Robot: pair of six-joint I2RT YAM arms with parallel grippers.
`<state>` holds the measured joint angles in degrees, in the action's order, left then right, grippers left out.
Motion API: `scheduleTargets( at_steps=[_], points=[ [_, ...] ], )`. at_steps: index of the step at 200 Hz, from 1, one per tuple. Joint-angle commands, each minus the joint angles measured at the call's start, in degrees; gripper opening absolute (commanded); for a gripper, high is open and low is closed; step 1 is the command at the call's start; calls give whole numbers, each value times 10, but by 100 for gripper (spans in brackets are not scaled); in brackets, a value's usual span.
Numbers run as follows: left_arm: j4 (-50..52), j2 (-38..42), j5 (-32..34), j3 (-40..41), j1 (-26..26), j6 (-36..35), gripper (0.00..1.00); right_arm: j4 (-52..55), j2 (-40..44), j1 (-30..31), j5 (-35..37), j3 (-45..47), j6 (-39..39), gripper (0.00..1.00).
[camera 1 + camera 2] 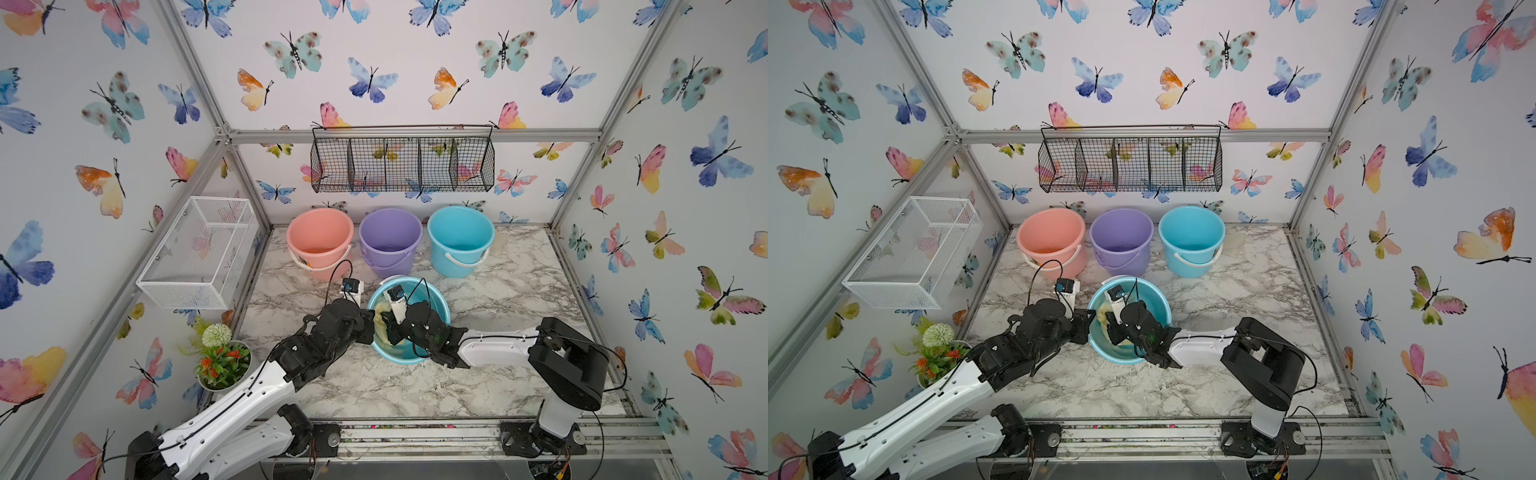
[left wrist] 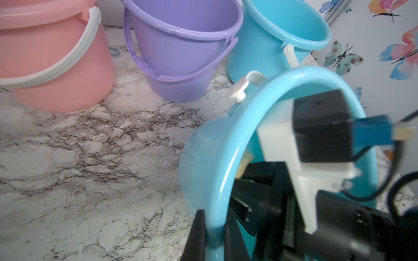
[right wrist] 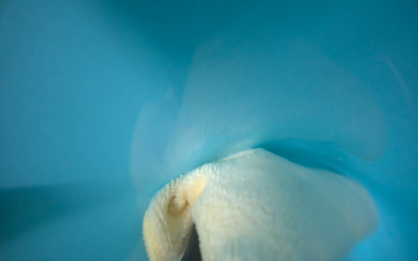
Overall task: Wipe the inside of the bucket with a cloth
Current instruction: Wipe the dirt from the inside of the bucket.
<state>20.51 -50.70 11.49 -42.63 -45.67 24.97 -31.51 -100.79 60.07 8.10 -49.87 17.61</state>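
A light blue bucket [image 1: 437,302] [image 1: 1159,302] lies tipped mid-table, its mouth turned up toward the top views. My left gripper [image 1: 369,323] [image 1: 1088,324] [image 2: 214,226] is shut on the bucket's [image 2: 203,158] left rim, one finger outside the wall and one inside. My right gripper [image 1: 388,325] [image 1: 1111,328] reaches into the mouth, shut on the pale yellow cloth [image 1: 380,312] [image 1: 1102,311]. In the right wrist view the cloth [image 3: 271,203] is bunched against the blue inner wall [image 3: 90,90]. It hides the fingers except for a dark sliver.
Three upright buckets stand along the back: pink [image 1: 320,241], purple [image 1: 390,241], blue [image 1: 459,241]. A white wire basket [image 1: 199,253] juts from the left wall. A black wire basket [image 1: 401,164] hangs on the back wall. A potted plant [image 1: 222,361] sits at front left.
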Motion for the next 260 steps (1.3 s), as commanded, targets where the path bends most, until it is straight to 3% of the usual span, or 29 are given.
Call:
scheduleTargets(
  at_steps=[1, 72, 122, 163, 221, 260],
  points=[
    [20, -5, -38, -11, -10, -28, 0, 26, -4, -2, -2, 21, 8, 2],
    [2, 1, -64, -11, -11, -34, 0, 238, -66, -2, -42, -90, 72, 2],
    [13, -1, -47, -14, -10, -25, 0, 284, -82, -8, -116, -141, 155, 2],
    [13, 5, -30, -10, -11, -14, 0, 279, -28, -9, -205, -137, 205, 2],
    [-18, 52, 8, 15, -11, -24, 0, 404, 105, -9, -227, -128, 215, 2],
    [-54, 56, 10, 25, -11, -43, 0, 434, 148, -9, -293, -127, 244, 2]
  ],
)
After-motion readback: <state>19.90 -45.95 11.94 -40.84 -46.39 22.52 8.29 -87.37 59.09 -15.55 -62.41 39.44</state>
